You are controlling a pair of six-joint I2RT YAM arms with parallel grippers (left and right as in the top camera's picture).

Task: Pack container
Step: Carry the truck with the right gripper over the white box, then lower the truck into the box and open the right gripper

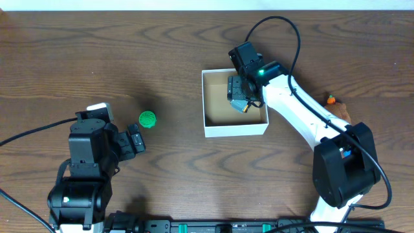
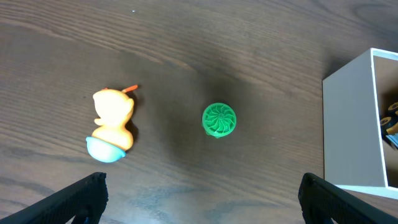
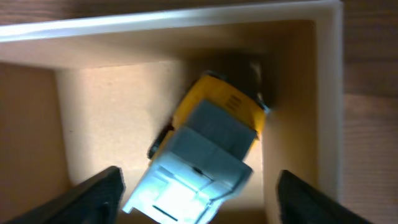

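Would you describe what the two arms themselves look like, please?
The left arm is mostly black with a white cap; the right arm has white links, black joints and a green light. Both trail black cables and have black fingers.

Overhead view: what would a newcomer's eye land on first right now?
The right gripper hangs over the white container right of centre, jaws open above a yellow and grey toy truck inside it. Next, a small green toy lies on the dark table, just ahead of the open left gripper.
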